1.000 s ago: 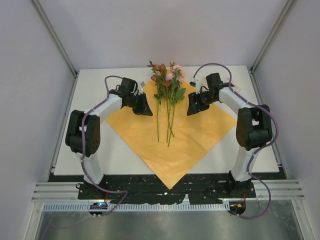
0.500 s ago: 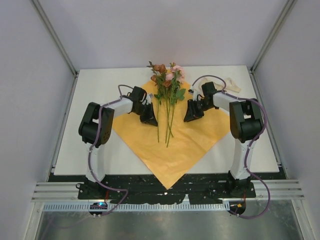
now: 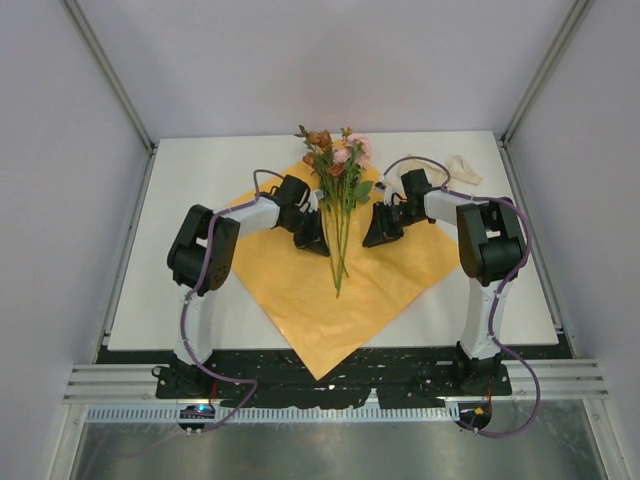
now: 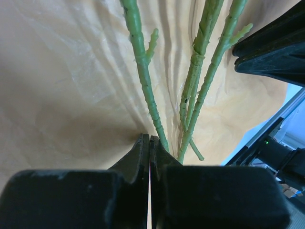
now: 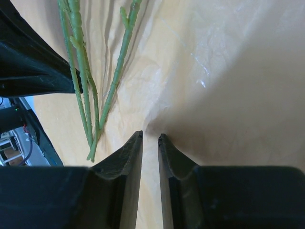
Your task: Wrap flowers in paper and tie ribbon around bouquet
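Both sides of the flowers [image 3: 338, 185], down on the paper [image 3: 330, 310]
Flowers lie mid-sheet. My left gripper [image 4: 149, 139] is pinched tight on a pucker of paper just beside them; my right gripper [image 5: 150, 137] shows a narrow gap.

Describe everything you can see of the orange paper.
The paper is a thin, crinkly orange sheet lying as a diamond on the white table, near corner past the table's edge. The flowers lie along its middle. The left gripper, shut, seems to pinch a pucker; the right gripper, jaws slightly apart, meets creased paper beside the stems.
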### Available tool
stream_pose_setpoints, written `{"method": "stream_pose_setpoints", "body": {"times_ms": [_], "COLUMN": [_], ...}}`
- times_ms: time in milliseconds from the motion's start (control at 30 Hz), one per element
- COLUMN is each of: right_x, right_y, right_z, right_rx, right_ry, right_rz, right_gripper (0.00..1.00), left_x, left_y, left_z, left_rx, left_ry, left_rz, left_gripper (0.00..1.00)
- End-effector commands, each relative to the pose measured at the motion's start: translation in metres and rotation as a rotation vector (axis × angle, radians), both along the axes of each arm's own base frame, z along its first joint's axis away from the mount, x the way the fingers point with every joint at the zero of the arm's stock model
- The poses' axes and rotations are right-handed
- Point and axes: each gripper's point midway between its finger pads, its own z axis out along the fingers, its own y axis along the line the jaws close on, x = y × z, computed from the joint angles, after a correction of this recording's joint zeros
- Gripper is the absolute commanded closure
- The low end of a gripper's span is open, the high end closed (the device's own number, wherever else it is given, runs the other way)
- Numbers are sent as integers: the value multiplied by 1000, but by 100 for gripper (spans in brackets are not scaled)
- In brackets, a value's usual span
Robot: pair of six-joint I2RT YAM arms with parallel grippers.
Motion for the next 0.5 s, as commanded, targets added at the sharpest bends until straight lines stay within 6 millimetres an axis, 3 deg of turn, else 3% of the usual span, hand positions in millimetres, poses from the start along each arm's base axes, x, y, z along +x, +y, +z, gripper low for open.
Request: {"method": "stream_pose_setpoints", "body": {"times_ms": [0, 100, 233, 367, 400, 467], "right_x": [-9, -3, 0, -8, -11, -22], "right_y": [-5, -3, -4, -10, -11, -15], "right_z": [-24, -2, 38, 74, 81, 84], "right_rx": [-71, -57, -44, -62, -65, -75], "right_ry": [30, -31, -137, -225, -235, -215], "right_rz": [14, 52, 107, 178, 187, 197], "right_gripper": [74, 74, 69, 66, 66, 66], "left_x": [4, -4, -27, -58, -67, -89], "left_y": [6, 24, 64, 96, 103, 119], "left_z": [25, 57, 91, 111, 119, 109], "left_rx": [-26, -41, 23, 97, 115, 174], "left_ry": [-68, -188, -378, -675, -769, -870], "left_rz": [-29, -74, -155, -407, -471, -652], "left_gripper": [93, 69, 23, 0, 0, 0]}}
